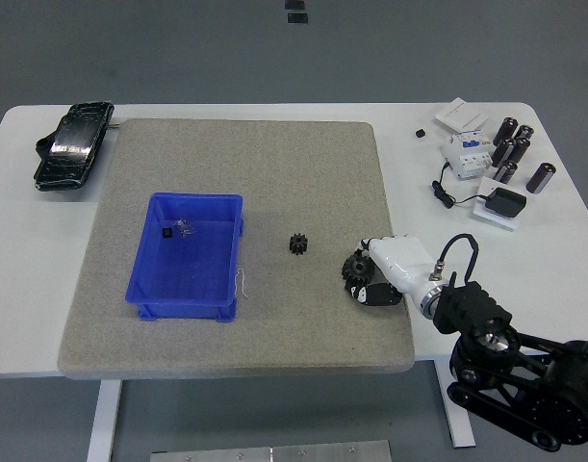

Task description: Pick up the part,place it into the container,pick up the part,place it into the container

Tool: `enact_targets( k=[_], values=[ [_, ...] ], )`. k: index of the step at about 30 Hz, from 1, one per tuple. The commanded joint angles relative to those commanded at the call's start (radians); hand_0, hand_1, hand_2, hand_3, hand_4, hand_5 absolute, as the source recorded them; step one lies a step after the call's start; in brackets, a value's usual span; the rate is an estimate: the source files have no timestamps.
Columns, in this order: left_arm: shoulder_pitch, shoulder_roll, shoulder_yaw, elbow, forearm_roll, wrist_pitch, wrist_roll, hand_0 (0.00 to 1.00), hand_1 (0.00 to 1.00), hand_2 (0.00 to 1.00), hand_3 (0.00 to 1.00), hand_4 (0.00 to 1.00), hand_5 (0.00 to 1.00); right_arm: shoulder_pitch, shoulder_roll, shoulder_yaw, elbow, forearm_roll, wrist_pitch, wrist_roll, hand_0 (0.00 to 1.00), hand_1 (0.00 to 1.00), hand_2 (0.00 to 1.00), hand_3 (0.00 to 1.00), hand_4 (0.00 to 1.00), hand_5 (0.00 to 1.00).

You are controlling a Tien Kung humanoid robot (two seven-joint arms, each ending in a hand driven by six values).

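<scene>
Gear [296, 243]: small, black, toothed

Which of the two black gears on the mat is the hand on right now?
The larger gear, at the right hand. The smaller gear sits alone to its left, nearer the blue bin.

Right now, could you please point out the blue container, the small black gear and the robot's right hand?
blue container [141, 262]: head view, left wall.
small black gear [296, 244]: head view, its centre.
right hand [378, 271]: head view, white palm shell.
</scene>
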Motion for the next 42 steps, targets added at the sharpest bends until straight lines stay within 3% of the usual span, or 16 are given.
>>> enact_targets(
  k=[7, 12, 17, 18, 23, 24, 26, 29, 30, 35, 36, 41, 42],
  values=[
    [0.002, -0.001, -0.003, -0.001, 0.003, 0.000, 0.003, 0.683, 0.639, 0.593, 0.588, 0.661, 0.269, 0.057, 0.040, -0.012, 0.040, -0.006, -0.016, -0.001, 0.452, 0.494, 0.417, 0.566, 0.512, 0.078],
    [0.003, -0.002, -0.007, -0.002, 0.010, 0.000, 0.005, 0.683, 0.639, 0.592, 0.587, 0.660, 0.268, 0.139, 0.135, -0.047, 0.036, -0.016, -0.025, -0.002, 0.449, 0.497, 0.424, 0.566, 0.518, 0.079],
    [-0.001, -0.002, -0.007, -0.002, 0.013, -0.001, 0.008, 0.683, 0.639, 0.592, 0.587, 0.660, 0.268, 0.231, 0.248, -0.130, -0.030, -0.018, -0.050, 0.011, 0.449, 0.497, 0.424, 0.566, 0.518, 0.079],
    [-0.001, -0.001, -0.007, -0.003, 0.013, -0.001, 0.008, 0.683, 0.639, 0.593, 0.588, 0.660, 0.268, 0.242, 0.268, -0.142, -0.041, -0.018, -0.054, 0.013, 0.472, 0.545, 0.538, 0.613, 0.519, 0.134],
    [0.001, 0.002, -0.012, -0.005, 0.019, 0.000, 0.013, 0.683, 0.639, 0.593, 0.588, 0.660, 0.268, 0.292, 0.369, -0.216, -0.100, -0.012, -0.075, 0.022, 0.472, 0.545, 0.538, 0.613, 0.519, 0.134],
    [0.002, 0.002, -0.012, -0.005, 0.019, 0.000, 0.014, 0.683, 0.639, 0.593, 0.587, 0.660, 0.269, 0.300, 0.381, -0.231, -0.108, -0.008, -0.078, 0.023, 0.657, 0.751, 0.749, 0.676, 0.587, 0.303],
    [0.003, 0.003, -0.016, -0.006, 0.024, 0.000, 0.017, 0.683, 0.639, 0.593, 0.587, 0.660, 0.269, 0.319, 0.406, -0.268, -0.125, -0.005, -0.082, 0.016, 0.657, 0.751, 0.749, 0.676, 0.587, 0.303],
    [0.002, 0.004, -0.017, -0.006, 0.026, 0.000, 0.018, 0.683, 0.639, 0.593, 0.587, 0.660, 0.269, 0.337, 0.423, -0.302, -0.145, -0.003, -0.073, 0.000, 0.657, 0.751, 0.749, 0.676, 0.587, 0.303],
    [0.001, 0.004, -0.016, -0.006, 0.025, 0.000, 0.017, 0.683, 0.639, 0.592, 0.587, 0.660, 0.269, 0.340, 0.423, -0.308, -0.152, -0.003, -0.071, -0.003, 0.893, 0.961, 0.942, 0.865, 0.661, 0.334],
    [-0.004, 0.004, -0.011, -0.005, 0.023, -0.002, 0.013, 0.683, 0.639, 0.592, 0.587, 0.660, 0.269, 0.346, 0.423, -0.319, -0.169, 0.004, -0.087, -0.007, 0.893, 0.961, 0.942, 0.865, 0.661, 0.334],
    [-0.004, 0.003, -0.012, -0.005, 0.026, -0.002, 0.014, 0.683, 0.639, 0.592, 0.587, 0.660, 0.270, 0.346, 0.423, -0.318, -0.172, 0.006, -0.092, -0.007, 0.987, 0.998, 0.987, 0.919, 0.753, 0.411],
    [-0.003, 0.002, -0.020, -0.006, 0.040, -0.004, 0.020, 0.683, 0.639, 0.592, 0.587, 0.660, 0.270, 0.344, 0.423, -0.316, -0.182, 0.020, -0.104, -0.003, 0.987, 0.998, 0.987, 0.919, 0.753, 0.411],
    [-0.003, 0.002, -0.020, -0.007, 0.041, -0.004, 0.020, 0.683, 0.639, 0.592, 0.587, 0.660, 0.269, 0.343, 0.423, -0.316, -0.183, 0.024, -0.105, -0.001, 0.998, 0.998, 0.994, 0.929, 0.825, 0.477]
  ],
)
